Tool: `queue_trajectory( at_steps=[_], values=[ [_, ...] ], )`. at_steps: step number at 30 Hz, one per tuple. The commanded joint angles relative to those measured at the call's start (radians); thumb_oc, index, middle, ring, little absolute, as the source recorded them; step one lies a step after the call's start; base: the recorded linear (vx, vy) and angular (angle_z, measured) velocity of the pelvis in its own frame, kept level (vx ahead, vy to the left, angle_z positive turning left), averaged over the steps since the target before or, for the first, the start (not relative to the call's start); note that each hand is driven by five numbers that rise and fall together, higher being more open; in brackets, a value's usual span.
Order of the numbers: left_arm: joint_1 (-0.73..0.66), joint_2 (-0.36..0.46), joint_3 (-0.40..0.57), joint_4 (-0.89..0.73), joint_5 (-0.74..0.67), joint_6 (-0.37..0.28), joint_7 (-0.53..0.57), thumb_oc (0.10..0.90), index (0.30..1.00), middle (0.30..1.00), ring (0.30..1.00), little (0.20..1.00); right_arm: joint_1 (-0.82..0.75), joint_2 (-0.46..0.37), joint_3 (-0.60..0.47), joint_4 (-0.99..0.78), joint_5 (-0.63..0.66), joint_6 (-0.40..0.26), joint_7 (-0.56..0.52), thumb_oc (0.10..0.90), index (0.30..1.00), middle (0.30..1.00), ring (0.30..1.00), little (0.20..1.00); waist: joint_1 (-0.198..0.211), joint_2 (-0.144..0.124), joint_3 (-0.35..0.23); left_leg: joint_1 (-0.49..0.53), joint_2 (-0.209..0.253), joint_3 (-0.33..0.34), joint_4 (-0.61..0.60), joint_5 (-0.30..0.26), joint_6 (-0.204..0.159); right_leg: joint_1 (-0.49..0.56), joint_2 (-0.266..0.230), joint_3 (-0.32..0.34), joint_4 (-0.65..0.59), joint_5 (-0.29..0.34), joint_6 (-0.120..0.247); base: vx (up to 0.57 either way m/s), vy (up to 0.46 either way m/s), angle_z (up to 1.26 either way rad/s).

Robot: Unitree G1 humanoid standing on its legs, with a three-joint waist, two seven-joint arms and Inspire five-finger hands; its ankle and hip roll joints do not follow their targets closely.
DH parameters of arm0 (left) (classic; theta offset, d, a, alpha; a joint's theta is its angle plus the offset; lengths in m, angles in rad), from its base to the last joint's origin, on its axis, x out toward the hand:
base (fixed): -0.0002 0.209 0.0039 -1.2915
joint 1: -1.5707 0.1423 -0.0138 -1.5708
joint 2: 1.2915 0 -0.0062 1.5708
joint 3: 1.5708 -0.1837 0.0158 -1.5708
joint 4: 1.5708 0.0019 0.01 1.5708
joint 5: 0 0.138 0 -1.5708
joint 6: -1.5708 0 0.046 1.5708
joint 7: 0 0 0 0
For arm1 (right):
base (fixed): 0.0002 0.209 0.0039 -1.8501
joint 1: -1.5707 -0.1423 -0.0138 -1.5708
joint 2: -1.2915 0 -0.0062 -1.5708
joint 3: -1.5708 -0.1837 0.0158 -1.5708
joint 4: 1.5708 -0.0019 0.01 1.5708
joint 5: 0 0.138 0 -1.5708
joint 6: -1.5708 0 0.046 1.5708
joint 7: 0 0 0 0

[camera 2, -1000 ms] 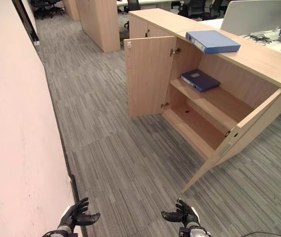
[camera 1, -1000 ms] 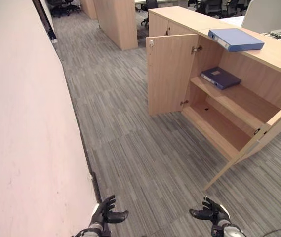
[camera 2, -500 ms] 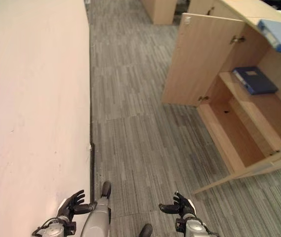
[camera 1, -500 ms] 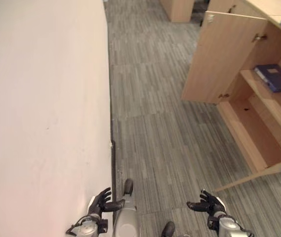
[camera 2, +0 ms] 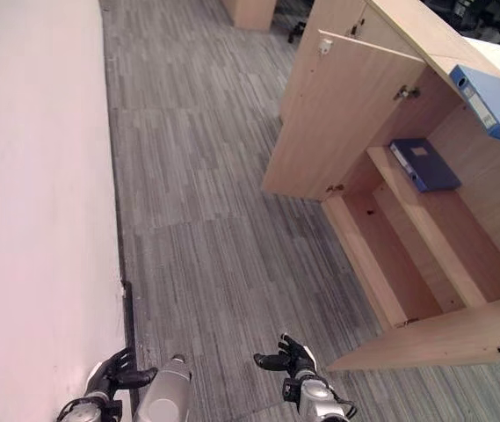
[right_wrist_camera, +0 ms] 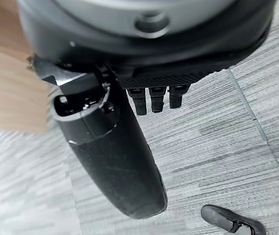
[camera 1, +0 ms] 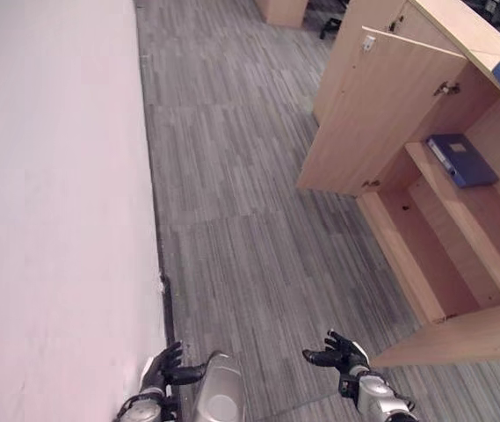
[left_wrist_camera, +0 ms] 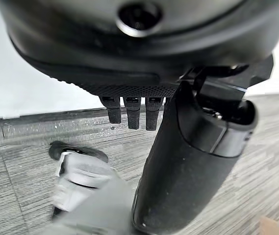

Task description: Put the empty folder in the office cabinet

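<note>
The wooden office cabinet [camera 1: 460,53] stands open at the right. A dark blue folder [camera 1: 462,160] lies flat on its upper shelf [camera 2: 438,220]. On the cabinet's top rests a light blue folder [camera 2: 491,91]. My left hand [camera 1: 157,374] hangs low beside the wall, open and holding nothing; its fingers [left_wrist_camera: 132,110] are relaxed over the carpet. My right hand [camera 1: 337,353] is open too, low over the floor just left of the near cabinet door, far from both folders. Its thumb [right_wrist_camera: 110,156] and fingers hold nothing.
A pale wall [camera 1: 47,220] runs along the whole left side, with a dark skirting strip [camera 1: 157,255] at its foot. Grey striped carpet [camera 1: 232,202] lies between wall and cabinet. The far door [camera 1: 381,114] and the near door [camera 1: 469,338] both stand out into the aisle.
The whole picture has shifted, so the camera has moved: the cabinet now sits more to the right and nearer. Both hands stay low, open and without anything in them.
</note>
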Motion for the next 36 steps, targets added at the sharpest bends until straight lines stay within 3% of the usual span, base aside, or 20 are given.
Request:
queue_trajectory(
  at_steps=[1, 3, 4, 5, 6, 7, 10, 11, 13, 17, 19, 20, 22, 24, 26, 27, 28, 29, 32, 36],
  values=[
    [0.044, 0.157, -0.025, -0.078, 0.036, -0.041, -0.010, 0.800, 0.900, 0.900, 0.900, 0.900, 0.018, -0.066, -0.011, -0.105, -0.005, -0.024, 0.014, 0.800, 0.900, 0.900, 0.900, 0.900, -0.003, 0.062, -0.065, -0.039, 0.019, -0.068, -0.314, 0.235, -0.004, 0.002, 0.034, -0.036, 0.250, 0.136, 0.092, 0.25, 0.418, -0.26],
    [0.044, 0.161, -0.029, -0.086, 0.038, -0.042, -0.006, 0.800, 0.900, 0.900, 0.900, 0.900, 0.004, -0.063, -0.007, -0.116, -0.013, -0.022, 0.020, 0.800, 0.900, 0.900, 0.900, 0.900, -0.011, 0.099, -0.053, 0.022, 0.035, -0.045, -0.315, 0.197, 0.011, -0.065, -0.004, -0.130, 0.361, 0.243, 0.092, 0.18, 0.360, -0.27],
    [0.039, 0.162, -0.032, -0.086, 0.045, -0.039, -0.003, 0.800, 0.900, 0.900, 0.900, 0.900, -0.003, -0.059, -0.004, -0.120, -0.018, -0.023, 0.018, 0.800, 0.900, 0.900, 0.900, 0.900, -0.012, 0.123, -0.048, 0.045, 0.047, -0.036, -0.317, 0.182, 0.020, -0.091, -0.014, -0.178, 0.410, 0.258, 0.092, 0.17, 0.363, -0.21],
    [0.032, 0.160, -0.040, -0.087, 0.048, -0.038, -0.005, 0.800, 0.900, 0.900, 0.900, 0.900, -0.014, -0.054, -0.002, -0.126, -0.018, -0.023, 0.017, 0.800, 0.900, 0.900, 0.900, 0.900, -0.025, 0.136, -0.035, 0.080, 0.039, -0.038, -0.326, 0.166, 0.031, -0.136, -0.008, -0.194, 0.464, 0.239, 0.092, 0.25, 0.454, -0.29],
    [0.014, 0.158, -0.054, -0.094, 0.064, -0.040, -0.006, 0.800, 0.900, 0.900, 0.900, 0.900, -0.023, -0.056, -0.001, -0.139, -0.013, -0.028, 0.017, 0.800, 0.900, 0.900, 0.900, 0.900, -0.048, 0.164, -0.014, 0.120, 0.028, -0.044, -0.335, 0.154, 0.039, -0.220, 0.041, -0.200, 0.472, 0.180, 0.092, 0.28, 0.410, -0.55],
    [0.007, 0.153, -0.065, -0.099, 0.074, -0.041, -0.008, 0.800, 0.900, 0.900, 0.900, 0.900, -0.026, -0.061, -0.006, -0.138, -0.012, -0.034, 0.013, 0.800, 0.900, 0.900, 0.900, 0.900, -0.061, 0.164, -0.002, 0.138, 0.015, -0.037, -0.336, 0.144, 0.041, -0.251, 0.054, -0.216, 0.430, 0.157, 0.092, 0.28, 0.281, -0.70],
    [0.005, 0.147, -0.095, -0.122, 0.103, -0.039, -0.022, 0.800, 0.900, 0.900, 0.900, 0.900, -0.010, -0.073, -0.017, -0.150, -0.010, -0.037, 0.002, 0.800, 0.900, 0.900, 0.900, 0.900, -0.092, 0.136, 0.024, 0.206, -0.028, -0.014, -0.329, 0.083, 0.031, -0.259, -0.004, -0.293, 0.209, 0.083, 0.064, 0.27, 0.058, 0.01],
    [0.005, 0.147, -0.095, -0.122, 0.103, -0.039, -0.022, 0.800, 0.900, 0.900, 0.900, 0.900, -0.010, -0.073, -0.017, -0.150, -0.010, -0.037, 0.002, 0.800, 0.900, 0.900, 0.900, 0.900, -0.093, 0.137, 0.025, 0.207, -0.028, -0.014, -0.329, 0.083, 0.031, -0.257, -0.004, -0.294, 0.208, 0.083, 0.064, 0.26, -0.042, -0.03],
    [0.004, 0.137, -0.128, -0.133, 0.146, -0.042, -0.034, 0.800, 0.900, 0.900, 0.900, 0.900, 0.004, -0.082, -0.038, -0.130, -0.001, -0.039, -0.011, 0.800, 0.900, 0.900, 0.900, 0.900, -0.130, 0.126, 0.023, 0.270, -0.029, -0.003, -0.339, 0.039, 0.002, -0.308, -0.062, -0.310, -0.014, 0.131, 0.039, 0.38, -0.113, 0.25],
    [-0.006, 0.143, -0.165, -0.164, 0.191, -0.060, -0.045, 0.800, 0.900, 0.900, 0.900, 0.900, 0.032, -0.086, -0.081, -0.120, 0.008, -0.033, -0.013, 0.800, 0.900, 0.900, 0.900, 0.900, -0.195, 0.175, 0.031, 0.325, 0.053, -0.036, -0.334, -0.018, -0.048, -0.376, -0.192, -0.220, -0.147, 0.227, 0.080, 0.34, -0.202, 0.29],
    [-0.007, 0.136, -0.174, -0.138, 0.212, -0.060, -0.050, 0.800, 0.900, 0.900, 0.900, 0.900, 0.045, -0.092, -0.101, -0.070, -0.007, -0.018, -0.010, 0.800, 0.900, 0.900, 0.900, 0.900, -0.209, 0.176, 0.016, 0.373, 0.075, -0.005, -0.351, -0.038, -0.076, -0.350, -0.247, -0.281, -0.187, 0.292, 0.092, 0.43, -0.189, 0.15],
    [0.005, 0.128, -0.168, -0.127, 0.213, -0.059, -0.054, 0.800, 0.900, 0.900, 0.900, 0.900, 0.059, -0.099, -0.112, -0.030, -0.020, -0.009, -0.007, 0.800, 0.900, 0.900, 0.900, 0.900, -0.199, 0.158, -0.010, 0.407, 0.070, 0.040, -0.372, -0.050, -0.088, -0.312, -0.259, -0.373, -0.209, 0.323, 0.092, 0.45, -0.055, -0.34],
    [0.020, 0.113, -0.168, -0.118, 0.221, -0.057, -0.060, 0.800, 0.900, 0.900, 0.900, 0.900, 0.074, -0.111, -0.128, 0.005, -0.019, -0.004, -0.001, 0.800, 0.900, 0.900, 0.900, 0.900, -0.222, 0.168, -0.033, 0.461, 0.091, 0.061, -0.393, -0.061, -0.110, -0.305, -0.255, -0.369, -0.192, 0.332, 0.092, 0.55, -0.070, -1.04],
    [0.013, 0.094, -0.173, -0.085, 0.216, -0.057, -0.063, 0.800, 0.900, 0.900, 0.900, 0.900, 0.093, -0.131, -0.136, 0.039, -0.015, -0.006, 0.003, 0.800, 0.900, 0.900, 0.900, 0.900, -0.261, 0.186, -0.068, 0.480, 0.153, 0.065, -0.382, -0.059, -0.147, -0.297, -0.223, -0.372, -0.181, 0.315, 0.092, 0.57, -0.162, -0.57],
    [-0.008, 0.064, -0.188, -0.068, 0.194, -0.056, -0.056, 0.800, 0.900, 0.900, 0.900, 0.900, 0.083, -0.158, -0.123, 0.050, -0.003, -0.013, 0.000, 0.800, 0.900, 0.900, 0.900, 0.900, -0.287, 0.223, -0.090, 0.436, 0.219, 0.039, -0.217, 0.092, -0.186, -0.261, -0.124, -0.364, -0.198, 0.245, 0.039, 0.51, -0.268, -0.25],
    [-0.023, 0.058, -0.201, -0.079, 0.183, -0.051, -0.055, 0.800, 0.900, 0.900, 0.900, 0.900, 0.070, -0.167, -0.109, 0.030, 0.004, -0.017, -0.004, 0.800, 0.900, 0.900, 0.900, 0.900, -0.280, 0.209, -0.067, 0.356, 0.203, -0.016, -0.015, 0.167, -0.174, -0.225, -0.094, -0.352, -0.208, 0.207, -0.008, 0.48, -0.298, -0.38],
    [-0.038, 0.054, -0.210, -0.076, 0.180, -0.050, -0.047, 0.800, 0.900, 0.900, 0.900, 0.900, 0.056, -0.173, -0.097, 0.017, 0.007, -0.016, -0.004, 0.800, 0.900, 0.900, 0.900, 0.900, -0.272, 0.198, -0.045, 0.307, 0.193, -0.044, 0.111, 0.196, -0.163, -0.183, -0.072, -0.341, -0.218, 0.173, -0.035, 0.37, -0.227, -0.65],
    [-0.041, 0.054, -0.212, -0.072, 0.182, -0.049, -0.044, 0.800, 0.900, 0.900, 0.900, 0.900, 0.048, -0.176, -0.095, 0.015, 0.008, -0.013, -0.006, 0.800, 0.900, 0.900, 0.900, 0.900, -0.271, 0.189, -0.037, 0.285, 0.201, -0.042, 0.143, 0.208, -0.158, -0.170, -0.067, -0.330, -0.222, 0.157, -0.042, 0.28, -0.103, -1.01],
    [-0.046, 0.054, -0.213, -0.077, 0.179, -0.045, -0.042, 0.800, 0.900, 0.900, 0.900, 0.900, 0.039, -0.174, -0.084, -0.015, 0.019, -0.015, -0.003, 0.800, 0.900, 0.900, 0.900, 0.900, -0.264, 0.169, -0.028, 0.217, 0.229, -0.017, 0.094, 0.205, -0.136, -0.136, -0.057, -0.297, -0.227, 0.122, -0.041, 0.25, 0.022, -1.03],
    [-0.035, 0.049, -0.217, -0.082, 0.187, -0.043, -0.044, 0.800, 0.900, 0.900, 0.900, 0.900, 0.047, -0.176, -0.073, -0.033, 0.011, -0.019, 0.001, 0.800, 0.900, 0.900, 0.900, 0.900, -0.246, 0.181, -0.020, 0.192, 0.236, 0.004, -0.074, 0.181, -0.132, -0.092, -0.033, -0.246, -0.228, 0.089, -0.029, 0.27, 0.134, -0.82]
  ],
)
